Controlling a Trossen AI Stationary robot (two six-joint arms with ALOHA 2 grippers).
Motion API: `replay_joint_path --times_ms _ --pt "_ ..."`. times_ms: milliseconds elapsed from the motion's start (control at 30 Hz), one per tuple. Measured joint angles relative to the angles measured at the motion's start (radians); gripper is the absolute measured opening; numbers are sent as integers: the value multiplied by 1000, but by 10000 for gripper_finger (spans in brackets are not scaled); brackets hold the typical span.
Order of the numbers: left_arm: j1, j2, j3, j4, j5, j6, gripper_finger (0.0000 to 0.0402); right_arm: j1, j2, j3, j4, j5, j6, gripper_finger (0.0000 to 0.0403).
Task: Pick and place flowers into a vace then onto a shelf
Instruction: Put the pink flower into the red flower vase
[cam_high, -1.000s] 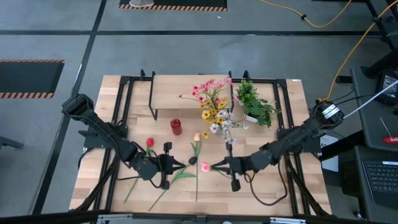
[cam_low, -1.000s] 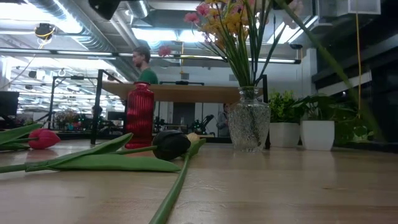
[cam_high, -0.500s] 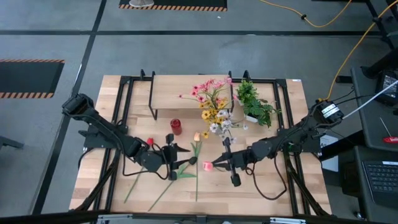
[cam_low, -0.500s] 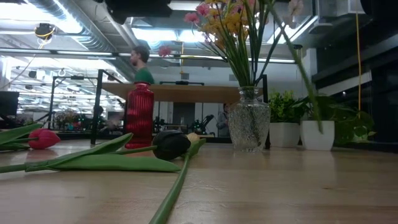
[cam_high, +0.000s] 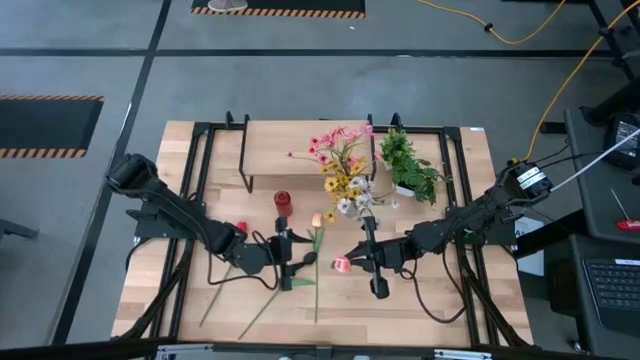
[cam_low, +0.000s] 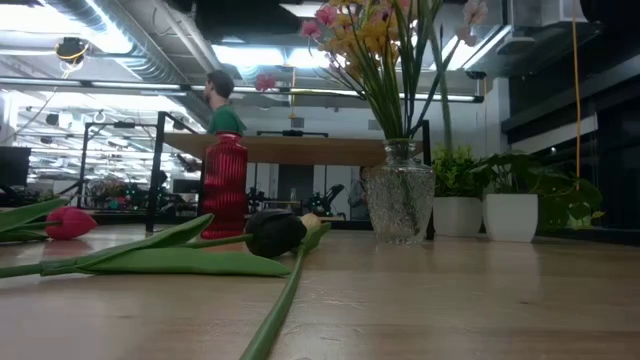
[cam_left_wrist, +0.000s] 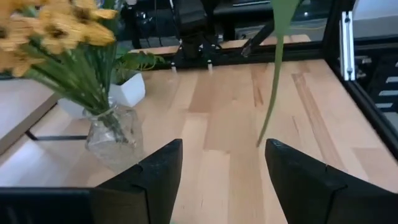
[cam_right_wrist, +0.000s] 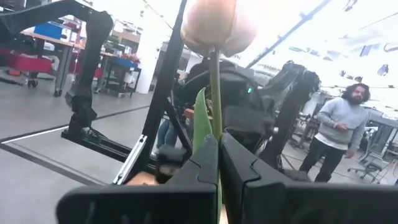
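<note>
In the middle of the high view, the right pincer (cam_high: 352, 262) grips a pink-bloomed artificial tulip (cam_high: 341, 265) by its thin green stem; in the right wrist view the two dark fingers (cam_right_wrist: 245, 174) are pressed together on that stem just below the pale pink bloom (cam_right_wrist: 214, 25), which stands upright above them. Left of it in the high view, the left pincer (cam_high: 300, 258) hovers over the light-wood worktop (cam_high: 440, 310) with its fingers spread apart and nothing between them, as the left wrist view shows, where the green stem (cam_left_wrist: 273, 68) held by the other arm hangs in front.

Below and around the left pincer, loose flowers lie flat on the worktop: a red tulip (cam_high: 241, 228) to its left and a peach tulip (cam_high: 317, 220) just above it, their long stems running toward the lower edge of the frame. A small red ribbed vase (cam_high: 283, 203) stands above them. In the upper centre, a clear glass vase (cam_low: 400, 195) holds a bunch of pink, yellow and white flowers (cam_high: 342, 165), beside the low light-wood shelf on black legs (cam_high: 285, 150). A leafy green plant in a white pot (cam_high: 410, 170) stands to the right of the bunch.
</note>
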Motion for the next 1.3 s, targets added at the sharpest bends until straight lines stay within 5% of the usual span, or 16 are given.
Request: replay_joint_path --times_ms 367,633,1300 --pt "54 106 0 354 157 176 223 -39 0 13 -40 -61 41 0" --pt "106 107 0 405 327 115 223 -39 0 13 -25 -113 37 0" --pt "174 187 1 602 440 146 223 -59 0 13 -10 -113 35 0"
